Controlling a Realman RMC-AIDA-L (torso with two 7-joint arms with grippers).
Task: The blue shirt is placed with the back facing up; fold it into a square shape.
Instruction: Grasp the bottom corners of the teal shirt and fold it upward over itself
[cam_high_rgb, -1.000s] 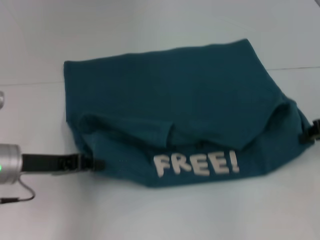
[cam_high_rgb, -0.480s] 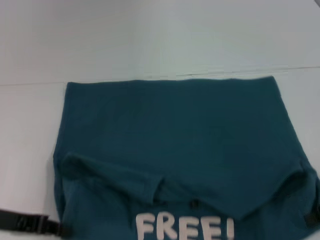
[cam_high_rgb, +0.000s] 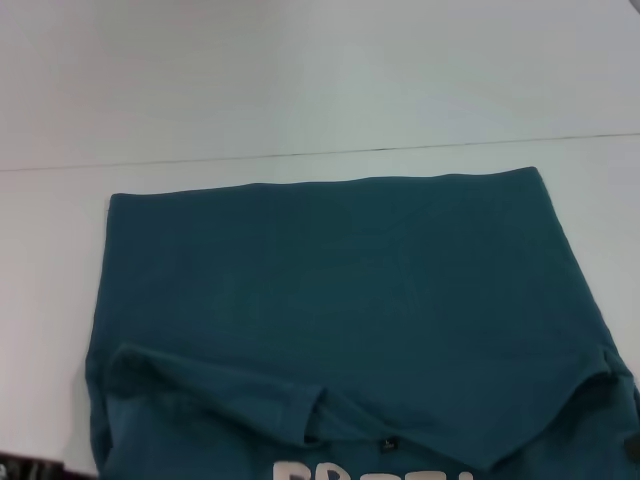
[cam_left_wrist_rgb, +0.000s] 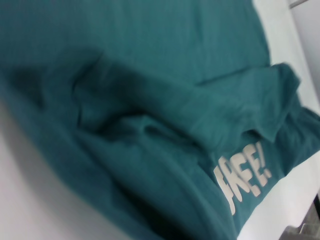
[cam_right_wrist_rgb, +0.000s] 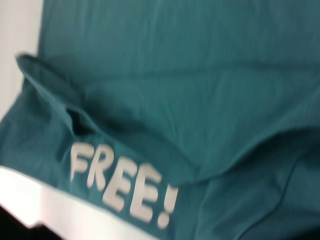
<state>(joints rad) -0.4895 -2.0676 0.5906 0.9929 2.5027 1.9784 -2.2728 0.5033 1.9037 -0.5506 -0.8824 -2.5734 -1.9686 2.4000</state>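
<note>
Head view first: the blue shirt (cam_high_rgb: 340, 300) fills the lower two-thirds of the white table (cam_high_rgb: 320, 80), its straight far edge running from 9 to 3 o'clock, so the long axis lies crosswise to the robot. A near layer is turned over toward 12, with the top of the cream lettering (cam_high_rgb: 370, 470) peeking out at 6 o'clock. The left gripper (cam_high_rgb: 18, 468) shows as a dark sliver at 7 o'clock against the near left corner, and the right gripper (cam_high_rgb: 632, 450) as a dark sliver at 4 o'clock by the near right corner; both are most likely clamped on cloth. Over to the left wrist view: rumpled shirt folds fill the picture, "FREE!" (cam_left_wrist_rgb: 245, 175) face up near the cloth's edge, no fingers in sight. Right wrist view: the same lettering (cam_right_wrist_rgb: 122, 182) close by the near hem, white table edge beyond it, no fingers either. My read: each arm sits at its own near corner, and the fold has to travel straight toward 12, away from the robot.
</note>
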